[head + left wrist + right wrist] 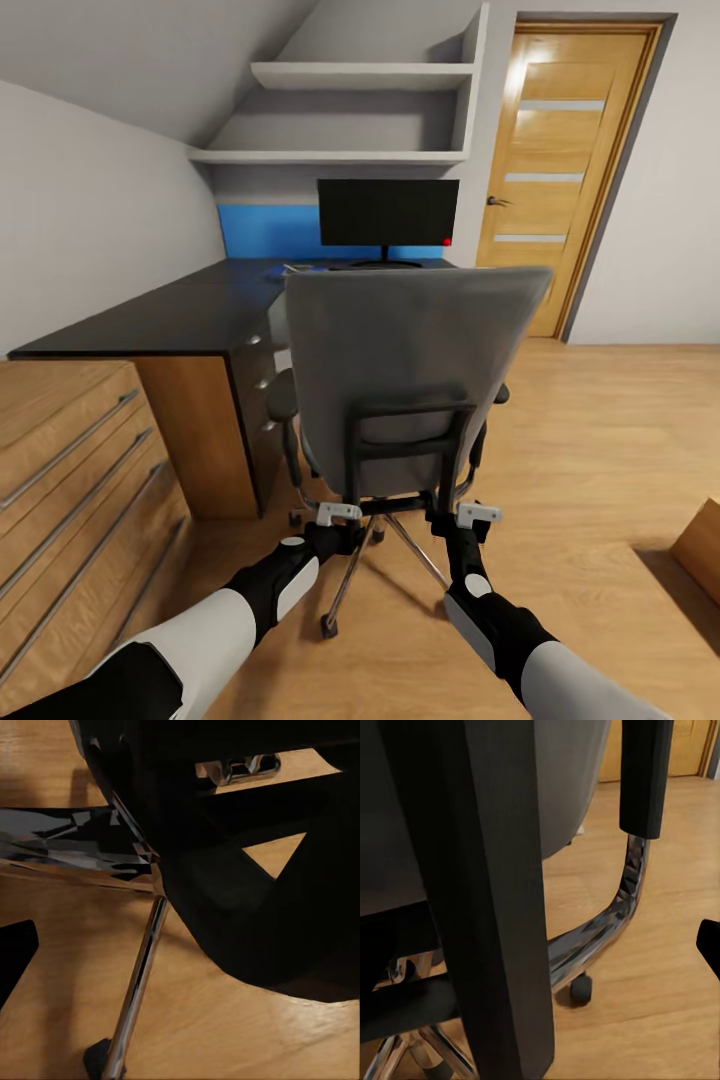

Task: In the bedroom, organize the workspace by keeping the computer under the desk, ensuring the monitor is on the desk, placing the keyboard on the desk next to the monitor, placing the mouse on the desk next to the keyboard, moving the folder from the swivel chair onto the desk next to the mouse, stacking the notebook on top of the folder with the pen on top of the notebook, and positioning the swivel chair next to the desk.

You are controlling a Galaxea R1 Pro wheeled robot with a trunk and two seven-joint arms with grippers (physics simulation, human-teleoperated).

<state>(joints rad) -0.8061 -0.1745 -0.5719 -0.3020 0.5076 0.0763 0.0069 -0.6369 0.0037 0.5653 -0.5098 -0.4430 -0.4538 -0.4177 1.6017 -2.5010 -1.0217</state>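
Observation:
The grey swivel chair point(410, 370) stands with its back to me, in front of the dark desk point(170, 315). The black monitor point(388, 212) sits on the desk behind it. A small blue and white item point(300, 268) lies on the desk by the monitor, half hidden by the chair. The chair's seat is hidden behind its backrest. My left gripper point(338, 516) and right gripper point(472, 516) are low at the chair's black back frame point(472, 900), both open. The left wrist view shows the chrome base leg point(139, 982), and one finger point(709, 945) shows at the right wrist view's edge.
A wooden chest of drawers point(70, 470) stands close on my left, against the desk's drawer pedestal point(255, 390). A wooden box corner point(700, 550) sits on the floor at right. Wall shelves point(360, 75) hang above the desk, with a door point(570, 170) behind to the right.

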